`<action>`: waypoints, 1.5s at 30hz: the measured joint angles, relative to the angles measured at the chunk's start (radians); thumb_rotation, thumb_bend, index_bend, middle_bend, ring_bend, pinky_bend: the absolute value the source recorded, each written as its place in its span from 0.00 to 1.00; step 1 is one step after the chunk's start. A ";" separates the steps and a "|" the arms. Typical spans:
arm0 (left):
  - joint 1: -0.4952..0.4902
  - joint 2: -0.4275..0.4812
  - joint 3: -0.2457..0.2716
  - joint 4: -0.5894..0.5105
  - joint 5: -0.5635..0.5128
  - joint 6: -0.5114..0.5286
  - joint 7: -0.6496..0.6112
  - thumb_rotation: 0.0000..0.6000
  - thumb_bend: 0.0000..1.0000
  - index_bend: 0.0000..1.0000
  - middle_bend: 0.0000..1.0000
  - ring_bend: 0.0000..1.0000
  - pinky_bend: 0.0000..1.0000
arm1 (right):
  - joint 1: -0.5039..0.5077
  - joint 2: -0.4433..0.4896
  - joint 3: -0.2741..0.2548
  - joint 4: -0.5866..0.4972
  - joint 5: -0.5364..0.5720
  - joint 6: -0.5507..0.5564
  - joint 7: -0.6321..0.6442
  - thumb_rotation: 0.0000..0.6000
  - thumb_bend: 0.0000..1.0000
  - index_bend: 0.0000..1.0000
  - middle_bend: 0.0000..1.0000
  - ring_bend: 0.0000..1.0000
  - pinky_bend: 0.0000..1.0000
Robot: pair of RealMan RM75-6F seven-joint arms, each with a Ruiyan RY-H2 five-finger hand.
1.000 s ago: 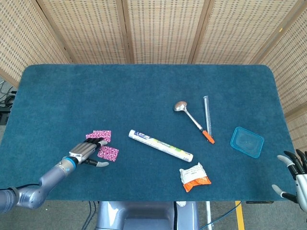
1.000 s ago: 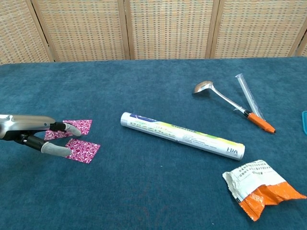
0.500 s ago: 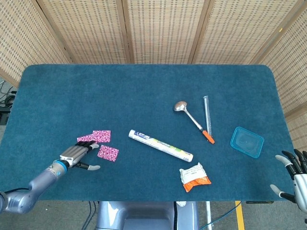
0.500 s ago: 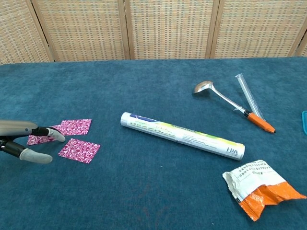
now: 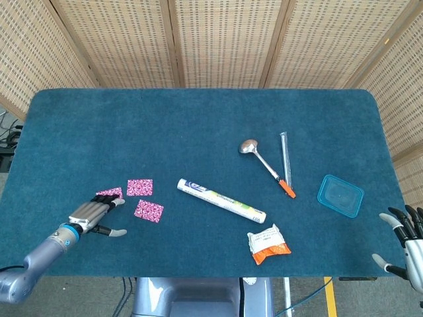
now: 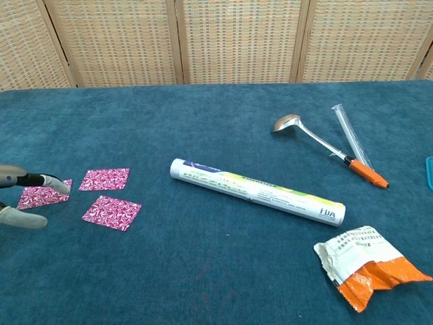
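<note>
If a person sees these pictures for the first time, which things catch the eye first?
Probably the three pink patterned squares at the table's left, with the left hand resting its fingertips on the leftmost one. Next comes the long white tube lying at the middle, and the orange-and-white packet near the front edge.

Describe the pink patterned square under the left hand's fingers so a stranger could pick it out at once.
On the blue table, look near the front left, where three pink patterned squares lie apart. The pink square meant is the leftmost, under the fingertips of the left hand; the other two squares lie untouched.
</note>
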 measured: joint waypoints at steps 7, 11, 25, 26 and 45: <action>0.040 0.009 -0.033 -0.019 0.051 0.129 0.005 0.36 0.00 0.08 0.00 0.00 0.00 | 0.000 -0.001 0.000 0.005 0.000 0.001 0.006 1.00 0.00 0.22 0.18 0.00 0.00; 0.063 0.007 -0.060 -0.028 0.060 0.204 0.037 0.46 0.00 0.08 0.00 0.00 0.00 | -0.003 -0.002 0.000 0.010 0.001 0.005 0.011 1.00 0.00 0.22 0.18 0.00 0.00; 0.095 -0.095 -0.127 0.064 0.030 0.352 0.240 0.84 0.01 0.14 0.00 0.00 0.00 | 0.001 -0.005 0.000 0.017 0.001 0.001 0.020 1.00 0.00 0.22 0.18 0.00 0.00; 0.089 -0.106 -0.135 0.075 0.016 0.345 0.255 0.83 0.02 0.16 0.00 0.00 0.00 | -0.001 -0.004 0.000 0.017 0.002 0.002 0.020 1.00 0.00 0.22 0.18 0.00 0.00; -0.023 -0.301 -0.211 0.253 -0.161 0.244 0.424 0.84 0.17 0.31 0.00 0.00 0.00 | -0.004 -0.002 0.000 0.016 0.008 0.004 0.020 1.00 0.00 0.22 0.18 0.00 0.00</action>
